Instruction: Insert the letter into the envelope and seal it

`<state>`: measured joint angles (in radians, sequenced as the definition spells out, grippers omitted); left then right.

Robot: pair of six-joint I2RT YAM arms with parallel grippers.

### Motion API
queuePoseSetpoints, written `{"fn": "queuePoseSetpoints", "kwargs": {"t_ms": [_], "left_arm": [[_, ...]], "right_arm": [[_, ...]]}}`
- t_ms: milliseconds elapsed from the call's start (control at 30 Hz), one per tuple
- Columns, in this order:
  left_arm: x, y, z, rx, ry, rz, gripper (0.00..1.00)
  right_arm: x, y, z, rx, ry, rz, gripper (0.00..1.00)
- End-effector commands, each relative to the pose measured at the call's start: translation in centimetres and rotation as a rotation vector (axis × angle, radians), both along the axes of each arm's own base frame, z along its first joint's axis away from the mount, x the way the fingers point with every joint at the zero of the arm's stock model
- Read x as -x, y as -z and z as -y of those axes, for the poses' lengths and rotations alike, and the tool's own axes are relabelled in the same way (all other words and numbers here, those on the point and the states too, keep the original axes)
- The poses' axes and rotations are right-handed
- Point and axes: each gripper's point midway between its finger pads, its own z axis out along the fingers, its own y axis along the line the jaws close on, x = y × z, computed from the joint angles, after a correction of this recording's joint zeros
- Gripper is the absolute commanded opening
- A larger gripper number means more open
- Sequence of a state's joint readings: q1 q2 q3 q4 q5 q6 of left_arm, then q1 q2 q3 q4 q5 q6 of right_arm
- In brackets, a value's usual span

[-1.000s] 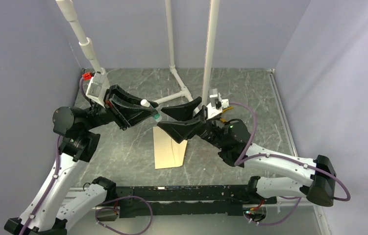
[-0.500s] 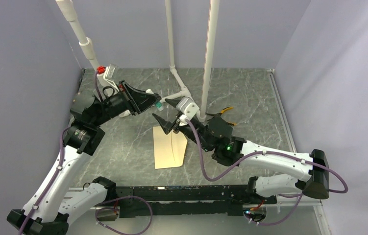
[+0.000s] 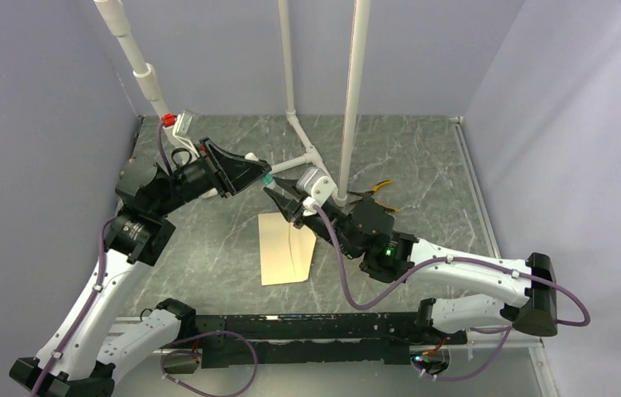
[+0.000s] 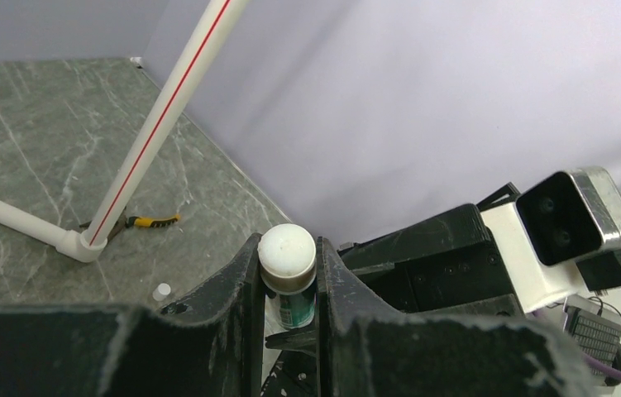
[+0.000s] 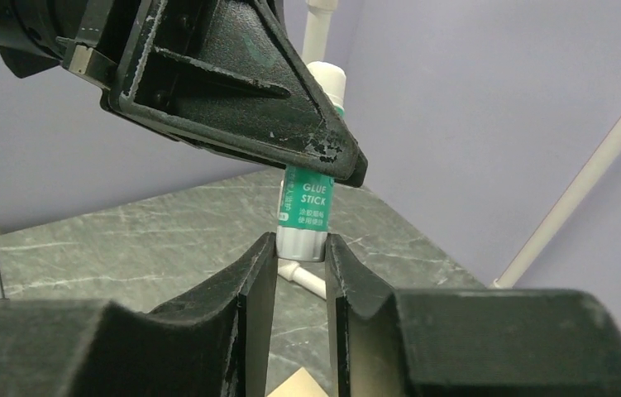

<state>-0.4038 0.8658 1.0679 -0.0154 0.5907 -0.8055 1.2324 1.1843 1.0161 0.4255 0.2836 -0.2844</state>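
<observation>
Down on the grey marbled table [image 3: 422, 157] lies the envelope [image 3: 288, 248], flat and untouched, one short edge toward my arms. The letter I cannot make out apart from it (already inside, I would guess, since no grid-lined sheet shows anywhere). Above the envelope's far end, both my pincers meet on a glue stick [image 5: 305, 207], held clear of the table. My left pincer [image 4: 288, 263] is narrowed onto the stick's upper body, jaws pressed to either side just under its white butt end, which steadies the barrel. My right pincer [image 5: 300, 245] sits below, jaws still closing in around the pale lower end, which I take to be the cap. Gripping the two ends with opposed pincers is what lets one pull or twist against the other. I judge the step in hand to be uncapping, so that glue can go on the flap for sealing. The pull should run along the stick's own axis, or the barrel may slip in my left jaws.
</observation>
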Motion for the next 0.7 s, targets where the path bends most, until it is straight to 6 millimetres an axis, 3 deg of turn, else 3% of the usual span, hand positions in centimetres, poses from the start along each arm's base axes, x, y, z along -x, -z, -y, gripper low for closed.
{"fn": "queuePoseSetpoints", "kwargs": {"t_ms": [0,100,267,333,433,567,667], "left_arm": [[1.3,-2.1,-0.1,0.013,0.032,0.072,0.03],[1.6,-2.2,0.0,0.016,0.048,0.08,0.02],[1.8,-2.2,0.1,0.012,0.065,0.091,0.02],[1.9,-2.1,0.2,0.006,0.074,0.093,0.02],[2.6,-2.2,0.5,-0.006,0.115,0.14,0.02],[5.0,-3.2,0.8,-0.013,0.221,0.323,0.02],[6.7,-3.2,0.8,-0.029,0.282,0.463,0.02]], "right_arm": [[0.7,-4.7,1.8,-0.163,-0.013,-0.01,0.33],[0.7,-4.7,1.7,-0.174,-0.018,-0.028,0.33],[1.5,-5.0,1.4,-0.191,-0.066,-0.041,0.11],[2.2,-5.4,1.3,-0.218,-0.107,-0.058,0.08],[3.6,-7.1,2.1,-0.349,-0.196,-0.137,0.05],[5.8,-9.7,4.3,-0.608,-0.342,-0.292,0.0],[8.3,-11.7,5.6,-0.704,-0.488,-0.274,0.0]]}}
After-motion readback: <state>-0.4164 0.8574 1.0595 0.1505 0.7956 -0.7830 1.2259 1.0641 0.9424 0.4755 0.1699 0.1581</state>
